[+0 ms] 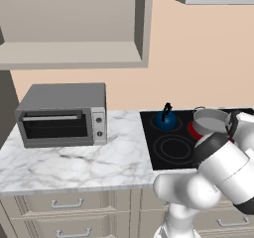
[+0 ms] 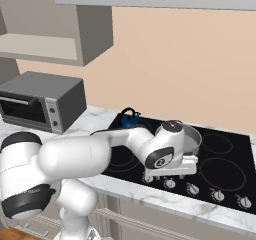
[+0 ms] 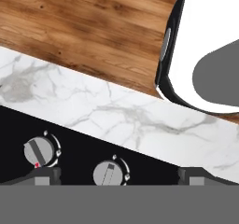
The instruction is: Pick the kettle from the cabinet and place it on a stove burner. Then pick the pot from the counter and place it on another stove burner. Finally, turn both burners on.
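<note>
No legible writing or brand seen on any item. Kettle sits upright on the rear-left burner of the cooktop, arched handle pointing up; spout direction can't be told. Pot rests on a red-glowing burner just right of kettle, mouth up. Gripper held low over cooktop front edge, fingers spread wide, nothing grasped, one knob between tips. Another knob shows a red mark. Toaster oven on counter left of cooktop.
</note>
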